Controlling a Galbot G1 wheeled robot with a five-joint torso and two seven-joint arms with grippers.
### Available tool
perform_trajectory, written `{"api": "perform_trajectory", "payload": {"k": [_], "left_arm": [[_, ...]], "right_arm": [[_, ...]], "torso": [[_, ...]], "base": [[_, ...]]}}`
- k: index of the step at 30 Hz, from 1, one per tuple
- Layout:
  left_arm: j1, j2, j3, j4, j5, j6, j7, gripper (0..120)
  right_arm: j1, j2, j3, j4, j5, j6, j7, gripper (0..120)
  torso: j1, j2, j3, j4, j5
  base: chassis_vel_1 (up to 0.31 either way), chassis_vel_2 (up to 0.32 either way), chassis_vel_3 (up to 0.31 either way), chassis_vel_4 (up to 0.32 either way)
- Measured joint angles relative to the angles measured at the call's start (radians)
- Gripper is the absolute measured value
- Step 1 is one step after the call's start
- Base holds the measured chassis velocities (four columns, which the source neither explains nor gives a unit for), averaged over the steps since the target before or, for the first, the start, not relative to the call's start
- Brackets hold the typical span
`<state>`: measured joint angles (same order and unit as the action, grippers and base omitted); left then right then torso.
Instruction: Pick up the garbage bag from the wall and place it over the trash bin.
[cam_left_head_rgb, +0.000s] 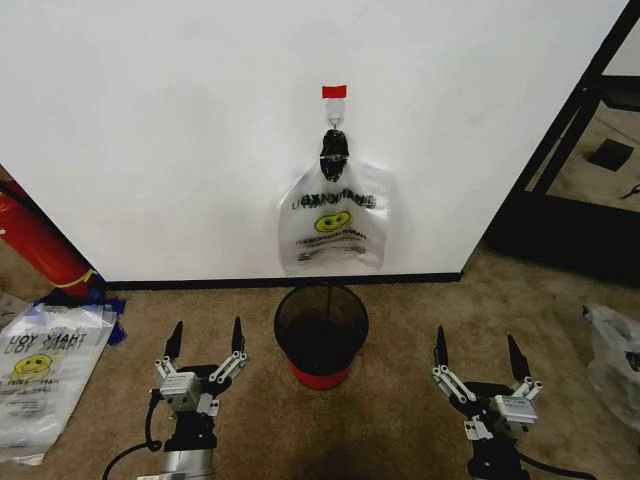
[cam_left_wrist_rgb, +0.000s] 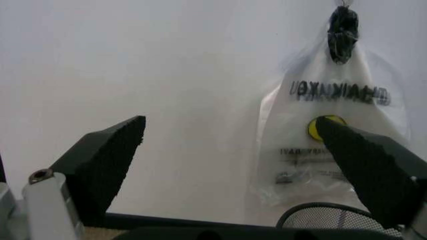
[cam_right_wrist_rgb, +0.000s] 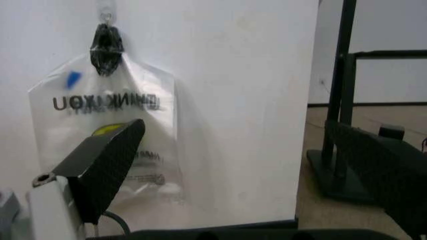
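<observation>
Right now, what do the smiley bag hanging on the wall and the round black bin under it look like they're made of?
The see-through smiley-face garbage bag looks like thin, glossy plastic: the white wall shows through it and it crinkles. The round black trash bin looks like wire mesh, probably painted metal, since its wall is see-through netting, with a red base.

Brown carpet (cam_left_head_rgb: 400, 420) underfoot; black metal frame (cam_left_head_rgb: 570, 130) at right.

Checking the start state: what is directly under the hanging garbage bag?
The trash bin stands on the carpet right under the garbage bag, a little in front of the wall. Its inside looks dark; whether anything is in it cannot be told.
</observation>
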<state>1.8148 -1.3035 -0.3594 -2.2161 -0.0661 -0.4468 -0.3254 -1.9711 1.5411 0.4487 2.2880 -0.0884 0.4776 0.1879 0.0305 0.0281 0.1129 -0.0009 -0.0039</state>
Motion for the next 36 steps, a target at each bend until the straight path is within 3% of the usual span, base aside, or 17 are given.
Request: {"api": "perform_trajectory", "payload": {"k": [9, 14, 16, 17, 22, 24, 25, 29, 32, 36], "left_arm": [[-0.001, -0.007, -0.007, 0.011, 0.0, 0.002, 0.0, 100], [-0.003, -0.011, -0.008, 0.013, 0.004, 0.009, 0.0, 100], [0.002, -0.016, -0.009, 0.014, 0.011, 0.01, 0.0, 100], [0.002, -0.016, -0.009, 0.014, 0.011, 0.01, 0.0, 100], [0.011, -0.024, -0.014, 0.017, 0.026, 0.01, 0.0, 100], [0.018, -0.03, -0.018, 0.015, 0.039, 0.012, 0.001, 100], [0.018, -0.03, -0.018, 0.015, 0.039, 0.012, 0.001, 100], [0.026, -0.045, -0.024, 0.016, 0.056, 0.013, 0.0, 100], [0.037, -0.06, -0.025, 0.018, 0.071, 0.013, -0.001, 100], [0.043, -0.067, -0.025, 0.015, 0.084, 0.012, -0.002, 100]], "right_arm": [[0.095, -0.041, -0.007, -0.012, 0.061, -0.121, -0.027, 100], [0.226, -0.142, 0.004, -0.018, 0.313, -0.254, -0.132, 100], [0.327, -0.218, 0.01, -0.054, 0.504, -0.311, -0.206, 100], [0.327, -0.218, 0.01, -0.054, 0.504, -0.311, -0.206, 100], [0.519, -0.313, 0.01, -0.163, 0.756, -0.371, -0.336, 100], [0.667, -0.352, -0.03, -0.251, 0.912, -0.416, -0.394, 100], [0.667, -0.352, -0.03, -0.251, 0.912, -0.416, -0.394, 100], [0.887, -0.353, -0.126, -0.379, 1.059, -0.493, -0.406, 100], [1.037, -0.317, -0.207, -0.52, 1.125, -0.502, -0.402, 100], [1.138, -0.286, -0.252, -0.604, 1.158, -0.502, -0.405, 100]], "torso": [[0.0, 0.0, 0.0, 0.0, 0.0], [0.0, 0.0, 0.0, 0.0, 0.0001], [0.0, 0.0, 0.0, 0.0003, 0.0003], [0.0, 0.0, 0.0, 0.0003, 0.0003], [0.0, 0.0, 0.0, 0.0003, 0.0003], [0.0, 0.0, 0.0, 0.0, 0.0003], [0.0, 0.0, 0.0, 0.0, 0.0003], [0.0, 0.0, 0.0, 0.0005, 0.0001], [0.0, 0.0, 0.0, 0.0002, 0.0002], [0.0, 0.0, 0.0, 0.0003, -0.0001]], "base": [[0.0, 0.0, 0.0, 0.0], [0.0, 0.0, 0.0, 0.0], [0.0, 0.0, 0.0, 0.0], [0.0, 0.0, 0.0, 0.0], [0.0, 0.0, 0.0, 0.0], [0.0, 0.0, 0.0, 0.0], [0.0, 0.0, 0.0, 0.0], [0.0, 0.0, 0.0, 0.0], [0.0, 0.0, 0.0, 0.0], [0.0, 0.0, 0.0, 0.0]]}}
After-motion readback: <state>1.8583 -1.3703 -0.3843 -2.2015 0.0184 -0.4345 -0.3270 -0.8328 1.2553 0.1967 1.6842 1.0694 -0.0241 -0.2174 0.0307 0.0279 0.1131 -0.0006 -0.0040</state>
